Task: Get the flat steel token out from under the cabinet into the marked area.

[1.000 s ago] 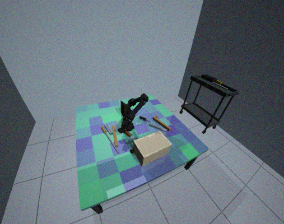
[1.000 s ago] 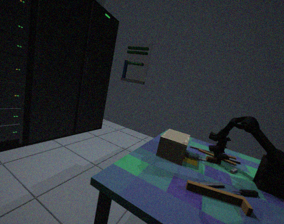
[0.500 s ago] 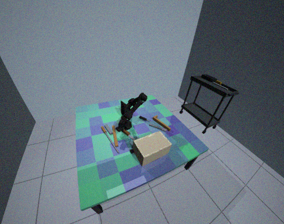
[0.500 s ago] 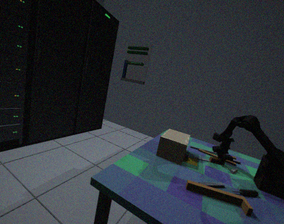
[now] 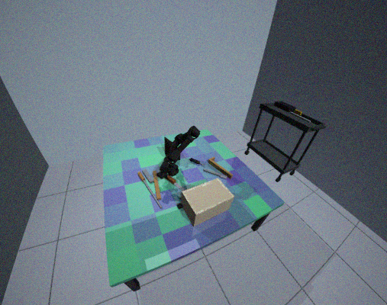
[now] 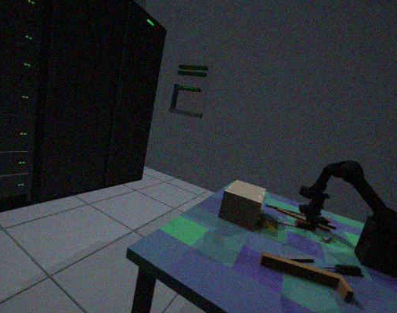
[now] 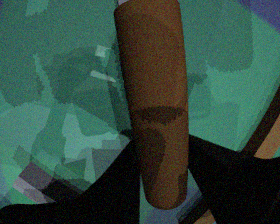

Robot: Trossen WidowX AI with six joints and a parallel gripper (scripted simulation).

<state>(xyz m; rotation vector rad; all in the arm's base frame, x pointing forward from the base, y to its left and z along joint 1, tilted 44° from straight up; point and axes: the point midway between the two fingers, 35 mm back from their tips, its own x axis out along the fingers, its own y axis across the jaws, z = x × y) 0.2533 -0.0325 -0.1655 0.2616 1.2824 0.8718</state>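
Note:
The cabinet [image 5: 208, 196] [image 6: 242, 205] is a pale box on the patchwork table. My gripper [image 5: 169, 176] [image 6: 312, 224] [image 7: 157, 141] is shut on the brown wooden handle [image 7: 153, 70] of a tool. The handle lies between the black fingers, and the thin metal shaft [image 6: 284, 224] points toward the cabinet's front, low over the table. Whether its tip touches anything cannot be told. A yellow patch [image 6: 270, 224] shows beside the cabinet's front. I cannot make out the steel token or the outline of the marked area. The vent slots are not clear in any view.
On one side lie a long-shafted tool [image 5: 151, 192], a wooden bar [image 5: 157, 187] and a grey flat piece [image 5: 147, 176]. On the other lie a wooden L-shaped piece [image 5: 220, 168] [image 6: 303, 270], a black-handled tool [image 5: 195, 162] [image 6: 348, 270] and a grey rod [image 5: 214, 174]. A small block [image 6: 326, 238] sits near the arm.

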